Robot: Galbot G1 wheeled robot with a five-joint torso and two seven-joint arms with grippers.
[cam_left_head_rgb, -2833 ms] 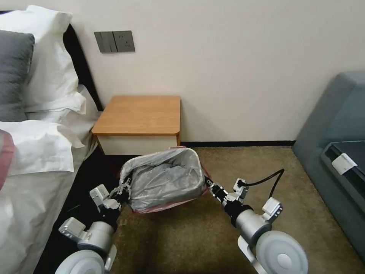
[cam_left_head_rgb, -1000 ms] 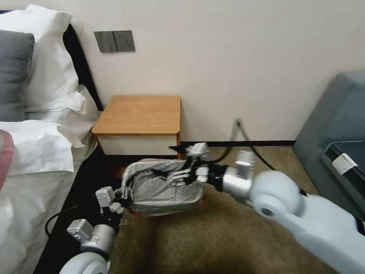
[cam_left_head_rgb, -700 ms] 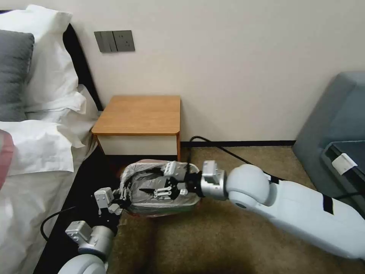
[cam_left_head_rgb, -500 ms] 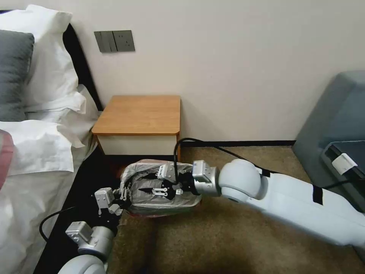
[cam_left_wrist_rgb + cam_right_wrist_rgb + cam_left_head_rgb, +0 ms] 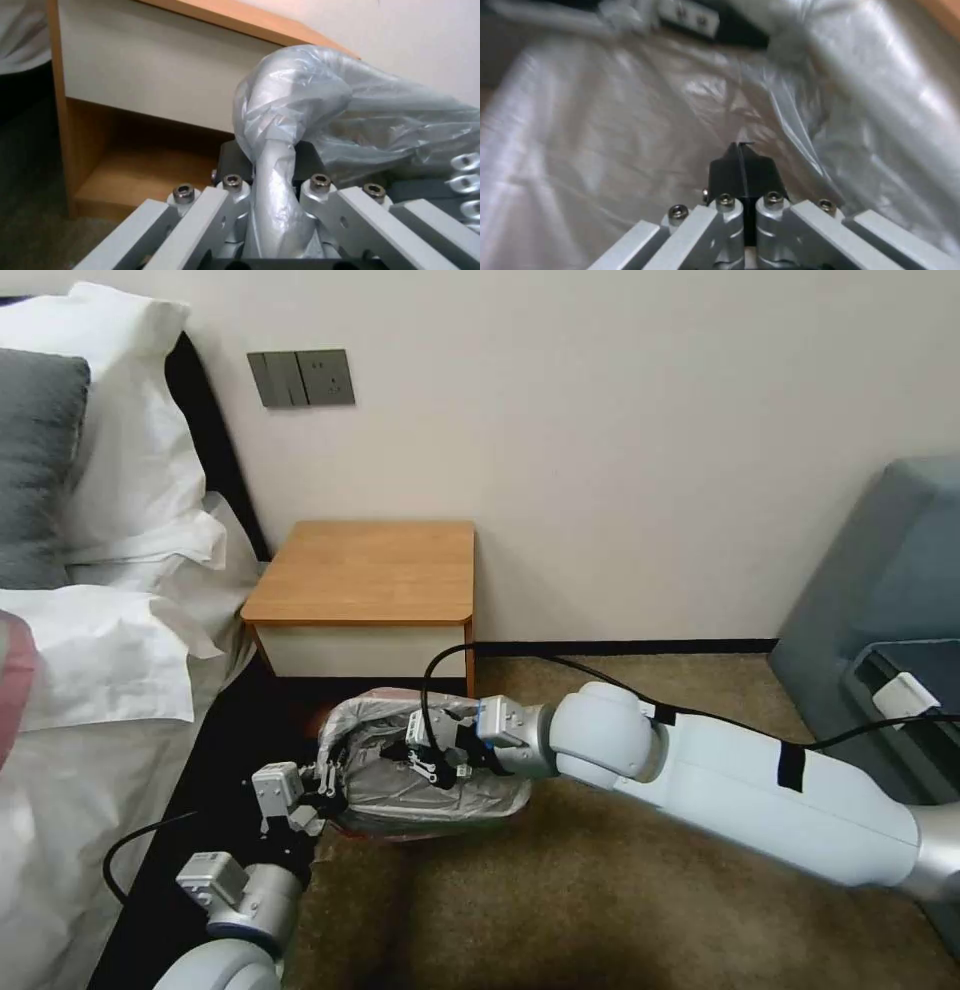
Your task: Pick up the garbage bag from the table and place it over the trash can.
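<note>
The grey garbage bag (image 5: 440, 790) is draped over the trash can, which the plastic hides, on the carpet in front of the table (image 5: 365, 570). A pinkish-red edge of the bag shows low on the near side. My left gripper (image 5: 328, 782) is at the bag's left rim, shut on a twisted strand of the plastic (image 5: 272, 176). My right gripper (image 5: 405, 757) reaches in from the right and points into the bag's mouth. Its black pads (image 5: 730, 168) are pressed together with crinkled plastic (image 5: 605, 123) all around them.
A bed with white bedding (image 5: 90, 670) lies close on the left. At the right stands a grey-blue sofa (image 5: 880, 590). The right arm's black cable (image 5: 445, 655) loops past the table's front corner. Brown carpet (image 5: 560, 900) stretches in front of the can.
My right gripper left the bag's right edge, swung up and over, went down into the bag's mouth with fingers spread, then shut. My left gripper kept its hold at the left rim.
</note>
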